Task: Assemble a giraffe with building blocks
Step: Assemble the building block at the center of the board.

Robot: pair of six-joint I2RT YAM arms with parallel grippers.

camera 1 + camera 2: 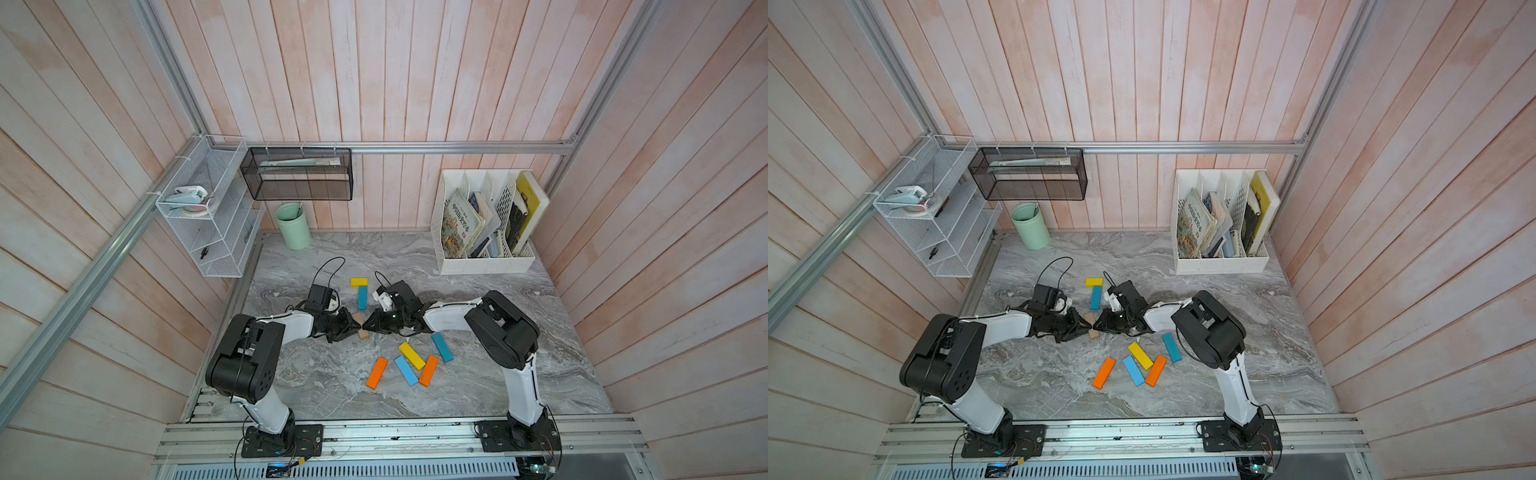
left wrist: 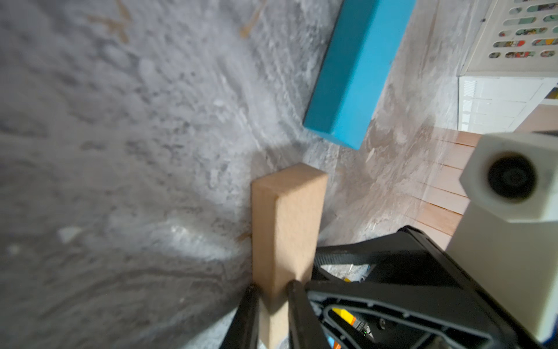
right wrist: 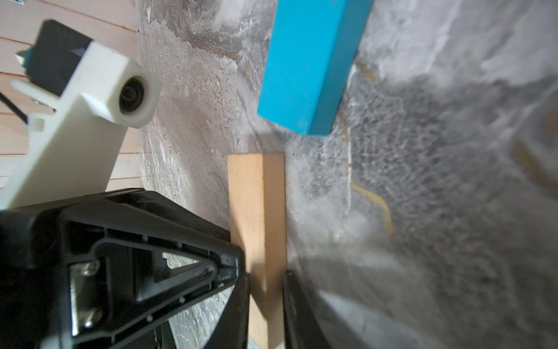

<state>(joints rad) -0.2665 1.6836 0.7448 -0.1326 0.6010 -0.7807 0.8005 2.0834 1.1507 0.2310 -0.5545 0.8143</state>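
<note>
– At the centre of the grey marble tabletop [image 1: 498, 374], in both top views, we find the tan wooden rectangular block [image 1: 358, 320] [image 1: 1089, 319]. It sits between the left gripper [image 1: 354, 328] and the right gripper [image 1: 369, 326], which meet tip to tip over it.

– Confirmed. Where do the other building blocks lie?

– Farther from the arm bases, a yellow rectangular block [image 1: 359, 282] lies crosswise. A teal rectangular block [image 1: 362, 298] runs lengthwise from it. Together they form the giraffe's head and first neck piece. The tan block sits just past the teal block's near end. Nearer the bases, five blocks lie flat in a loose cluster: an orange block [image 1: 377, 373], a light blue block [image 1: 406, 370], a second orange block [image 1: 429, 370], a second yellow block [image 1: 412, 355] and a second teal block [image 1: 442, 347].

– What do we read from the left wrist view?

– The left gripper's two black fingers [image 2: 250, 305] sit on either side of the tan block [image 2: 287, 217], and that grip is opening. The teal block [image 2: 356, 69] lies ahead, apart from the tan block's far end. A black finger of the right gripper touches the tan block's side.

– And from the right wrist view?

– The right gripper's fingers [image 3: 238, 302] likewise sit on either side of the tan block [image 3: 256, 211], part open. The left gripper's fingertip touches the block alongside. The teal block [image 3: 311, 66] lies beyond a small gap. We cannot tell whether the tan block rests on the marble or hangs just above it.
</note>
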